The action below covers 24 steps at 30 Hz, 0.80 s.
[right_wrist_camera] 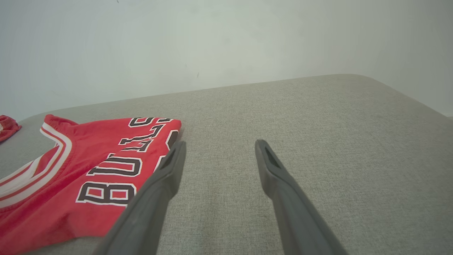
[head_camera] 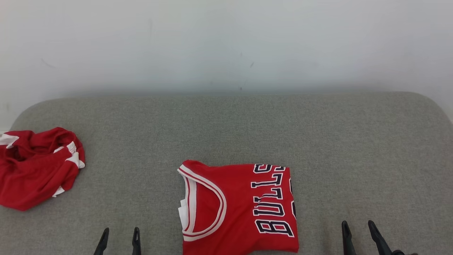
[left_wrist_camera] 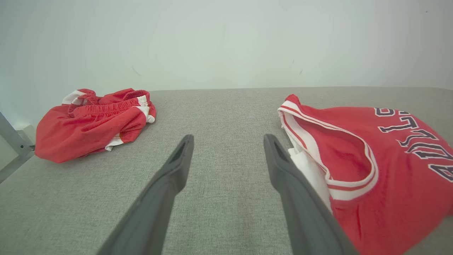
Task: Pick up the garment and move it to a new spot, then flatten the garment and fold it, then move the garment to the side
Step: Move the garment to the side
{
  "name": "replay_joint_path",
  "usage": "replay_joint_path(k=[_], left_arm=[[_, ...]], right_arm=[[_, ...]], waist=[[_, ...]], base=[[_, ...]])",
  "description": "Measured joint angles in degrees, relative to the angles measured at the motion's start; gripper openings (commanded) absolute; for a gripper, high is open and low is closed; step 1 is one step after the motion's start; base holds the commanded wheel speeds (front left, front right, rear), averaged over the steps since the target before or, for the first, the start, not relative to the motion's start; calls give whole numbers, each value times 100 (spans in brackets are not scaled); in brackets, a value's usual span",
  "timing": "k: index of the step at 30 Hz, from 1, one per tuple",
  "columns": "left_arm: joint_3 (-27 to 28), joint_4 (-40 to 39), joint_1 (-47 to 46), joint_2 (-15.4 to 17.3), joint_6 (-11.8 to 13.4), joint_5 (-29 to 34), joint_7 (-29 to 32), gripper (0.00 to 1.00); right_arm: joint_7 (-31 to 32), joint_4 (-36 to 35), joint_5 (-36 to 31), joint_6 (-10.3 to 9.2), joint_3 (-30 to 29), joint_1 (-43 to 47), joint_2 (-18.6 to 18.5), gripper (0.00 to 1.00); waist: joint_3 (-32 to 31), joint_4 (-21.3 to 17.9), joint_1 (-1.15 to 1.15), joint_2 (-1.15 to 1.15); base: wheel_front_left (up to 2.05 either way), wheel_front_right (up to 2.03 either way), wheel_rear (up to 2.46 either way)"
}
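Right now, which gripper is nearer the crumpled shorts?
Left. The left gripper sits to the right of the shorts and closer to the robot. The right gripper is much farther away, on the far side of the folded jersey.

Red white-trimmed jersey (head_camera: 237,212), grey cushion (head_camera: 247,127)

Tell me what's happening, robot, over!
Left fingers and right fingers open, empty. Jersey folded, flat between them, not yet moved aside. Crumpled shorts far left, clear of it.
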Motion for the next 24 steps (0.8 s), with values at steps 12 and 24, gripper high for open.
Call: replay_joint_path(k=[12,24], left_arm=[[24,-1,-1,0,4,15,0,100],[47,3,-2,0,0,11,0,100]], right_arm=[[0,19,0,0,20,-3,0,100],[0,45,-1,0,34,-9,0,100]], waist=[[19,26,0,0],[17,10,0,0]], base=[[0,0,0],[0,0,0]])
